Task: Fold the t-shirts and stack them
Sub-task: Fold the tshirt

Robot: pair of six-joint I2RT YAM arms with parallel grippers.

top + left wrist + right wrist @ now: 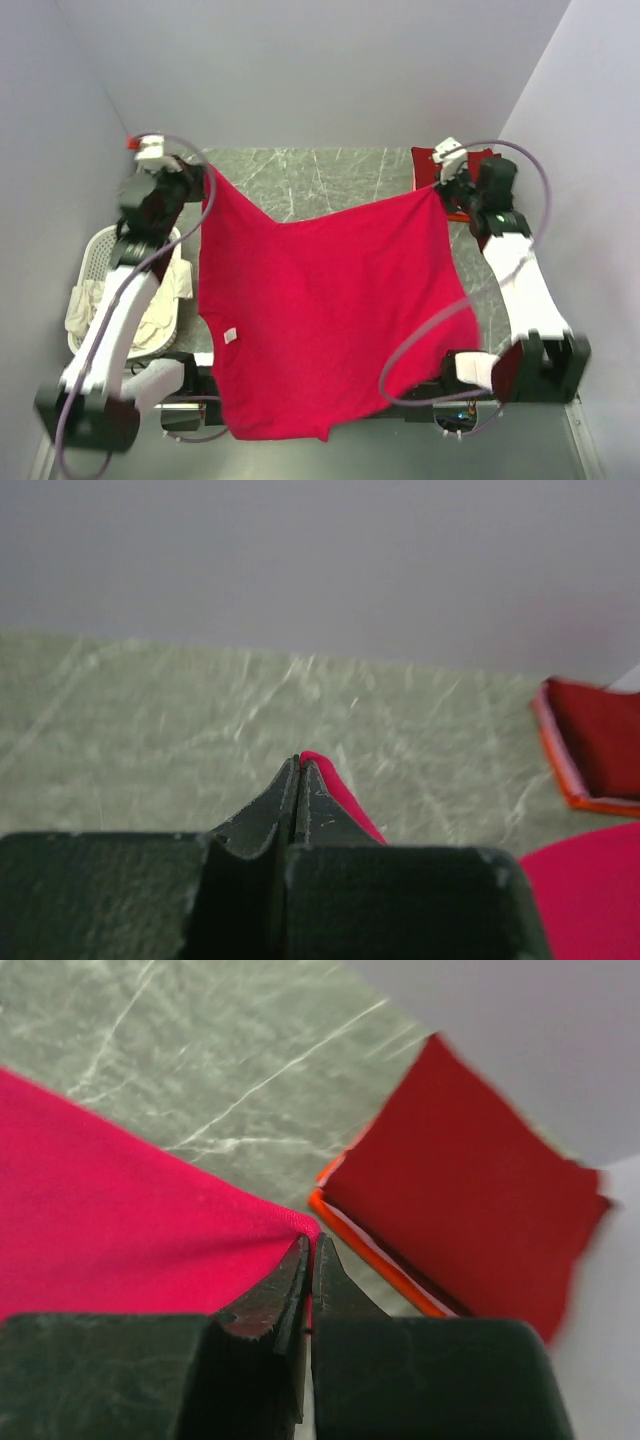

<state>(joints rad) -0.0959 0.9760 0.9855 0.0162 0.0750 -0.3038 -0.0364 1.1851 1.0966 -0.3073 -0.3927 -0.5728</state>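
Note:
A large crimson-red t-shirt [320,310] hangs stretched between both arms above the marble table [310,175], its lower part draping past the near edge. My left gripper [207,172] is shut on the shirt's far left corner [322,771]. My right gripper [440,186] is shut on the far right corner [290,1225]. A folded stack with a dark maroon-red t-shirt [470,1200] on top and an orange one [375,1255] beneath lies at the far right [425,165]. That stack also shows in the left wrist view [595,745].
A white slotted laundry basket [100,250] with cream-white cloth [150,320] in it stands on the left end of the table, under the left arm. Grey walls close in the back and both sides.

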